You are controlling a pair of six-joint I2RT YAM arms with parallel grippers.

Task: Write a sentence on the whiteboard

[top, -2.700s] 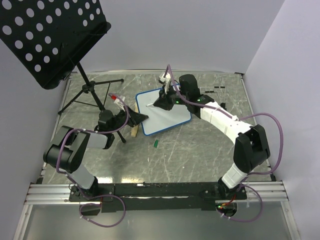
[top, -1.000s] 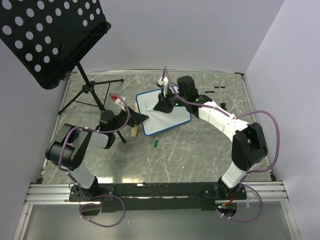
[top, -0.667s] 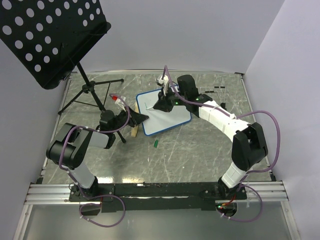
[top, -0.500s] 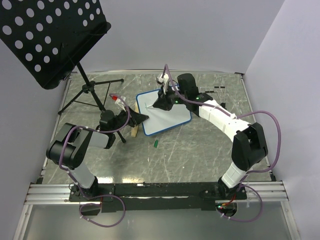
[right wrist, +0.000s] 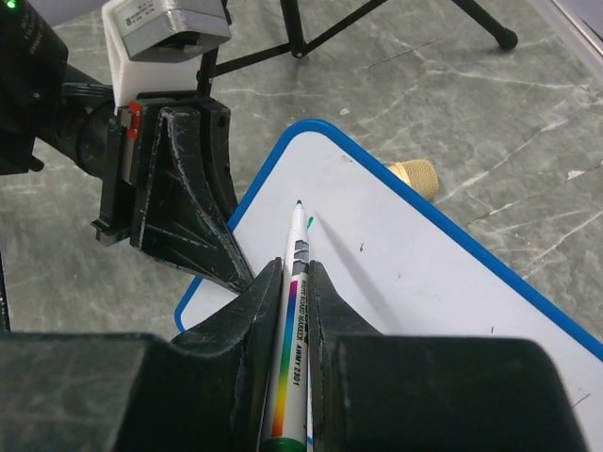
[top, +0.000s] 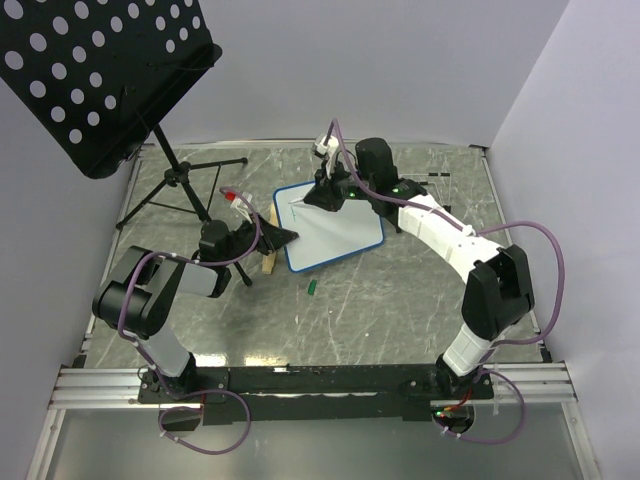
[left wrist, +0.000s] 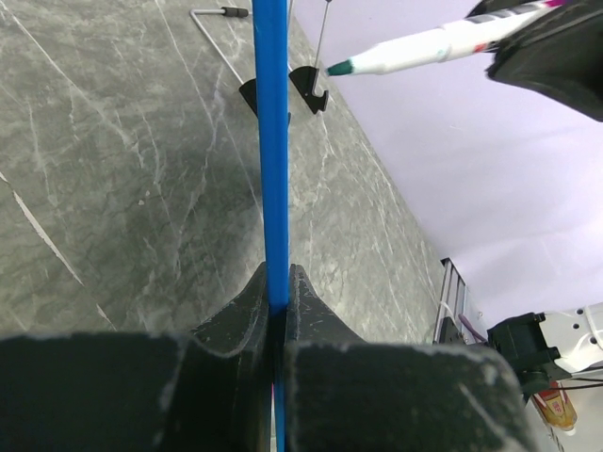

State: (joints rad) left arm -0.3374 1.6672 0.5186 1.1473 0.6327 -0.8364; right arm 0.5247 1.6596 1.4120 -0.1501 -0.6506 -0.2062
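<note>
The whiteboard (top: 340, 235), white with a blue rim, is held tilted above the table's middle. My left gripper (top: 281, 237) is shut on its left edge. In the left wrist view the rim (left wrist: 273, 141) runs edge-on between the jaws of the left gripper (left wrist: 276, 282). My right gripper (top: 322, 195) is shut on a white marker (right wrist: 297, 273) with a rainbow stripe. Its green tip hovers just above the board (right wrist: 415, 273) near the far left corner. The marker also shows in the left wrist view (left wrist: 424, 47). Of the sentence I see only a small green mark (right wrist: 309, 223), no readable letters.
A black perforated music stand (top: 100, 70) stands at the far left, its tripod legs (top: 185, 190) beside the left gripper. A wooden block (top: 268, 262) lies under the board's left edge. A green cap (top: 313, 287) lies in front of the board. Small black clips (top: 430, 180) lie far right.
My right gripper has moved with the marker a little toward the far left corner of the board and lifted its tip off the surface. The left gripper and the board have not moved.
</note>
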